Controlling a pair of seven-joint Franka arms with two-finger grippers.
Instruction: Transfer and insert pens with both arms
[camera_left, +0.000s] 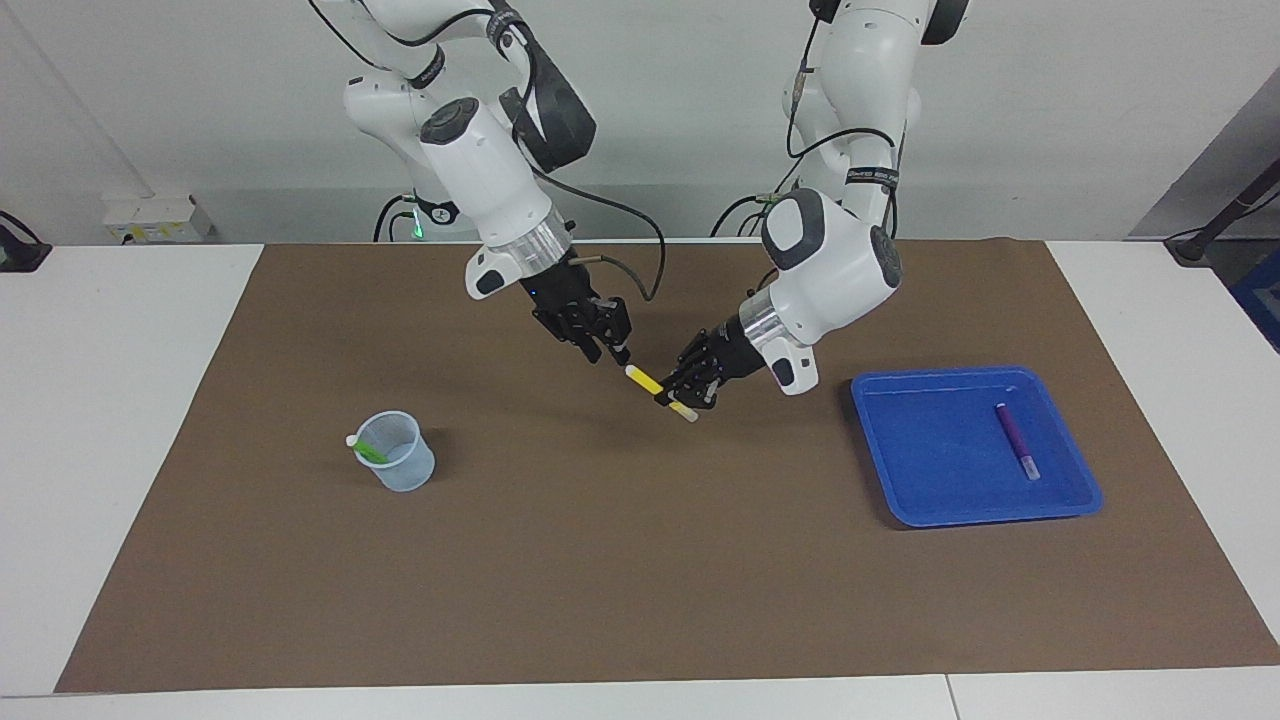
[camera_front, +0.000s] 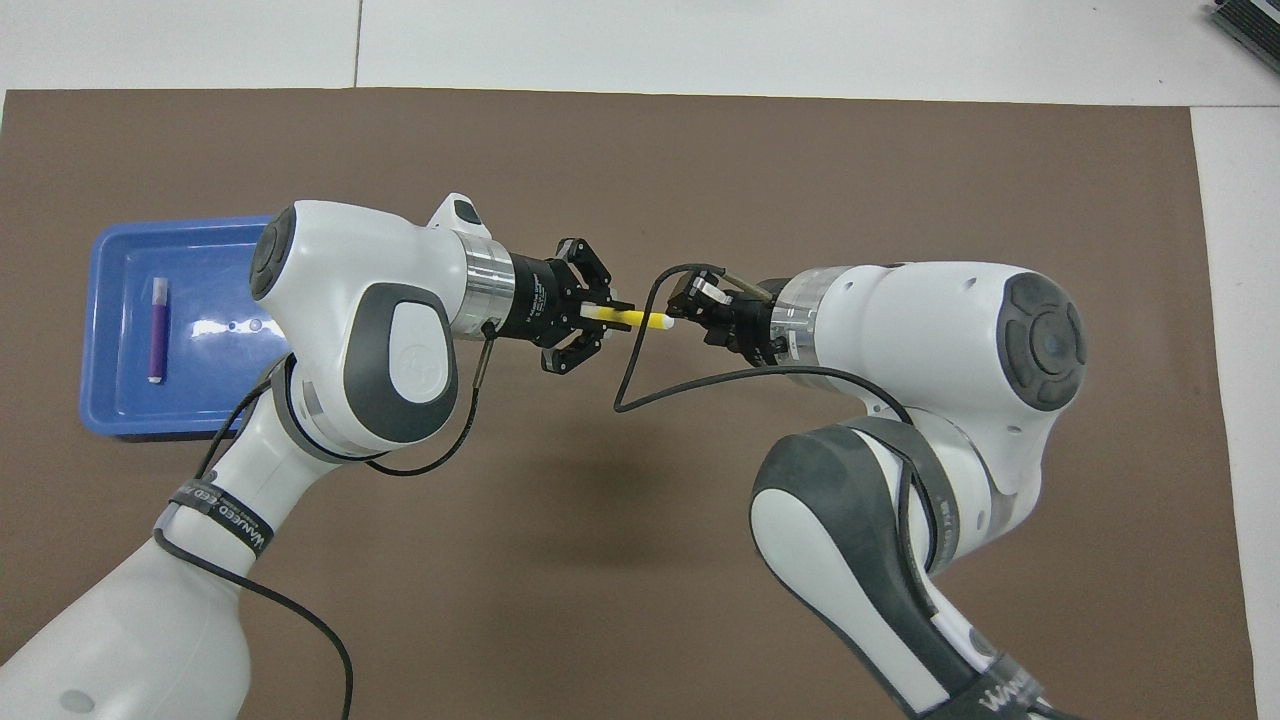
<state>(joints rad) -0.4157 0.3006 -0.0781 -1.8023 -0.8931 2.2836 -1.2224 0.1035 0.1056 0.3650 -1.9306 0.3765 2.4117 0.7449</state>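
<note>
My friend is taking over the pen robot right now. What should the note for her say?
Left tool: shut on the yellow pen, held up over the middle of the brown mat.
Right tool: at that pen's free end; a hold on it cannot be confirmed.
Green pen: in the clear cup, toward the right arm's end.
Purple pen: lying in the blue tray, toward the left arm's end.
Done: green pen inserted.
Left: pass the yellow pen over and put it in the cup, then the purple one.
</note>
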